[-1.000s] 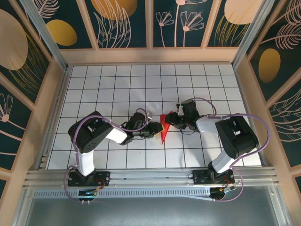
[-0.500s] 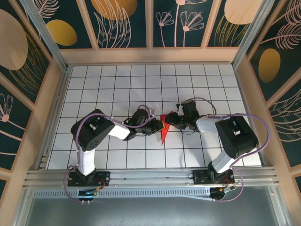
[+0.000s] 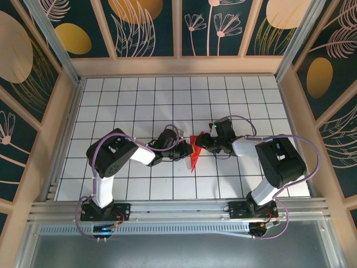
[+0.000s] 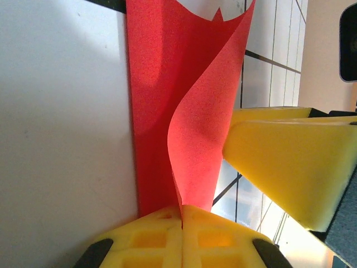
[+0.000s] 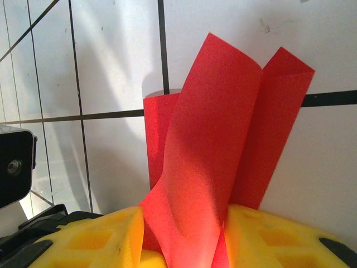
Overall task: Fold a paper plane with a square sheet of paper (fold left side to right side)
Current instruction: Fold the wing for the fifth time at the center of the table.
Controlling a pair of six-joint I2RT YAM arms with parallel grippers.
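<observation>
Treat the red paper (image 3: 193, 157), standing up off the table (image 3: 111, 100) between both arms, as light, limp and easily creased: pinched tight at its edge by the left gripper (image 4: 182, 212), straddled by the part-open right gripper (image 5: 184, 215), so grasp by edges only.

Left gripper (image 3: 188, 151): a second ago short of the red sheet of paper (image 3: 193, 159), jaws apart. It is now moved right onto the sheet's left edge, jaws closed on a raised flap. Left arm: forearm reaches further toward the table's centre.
</observation>
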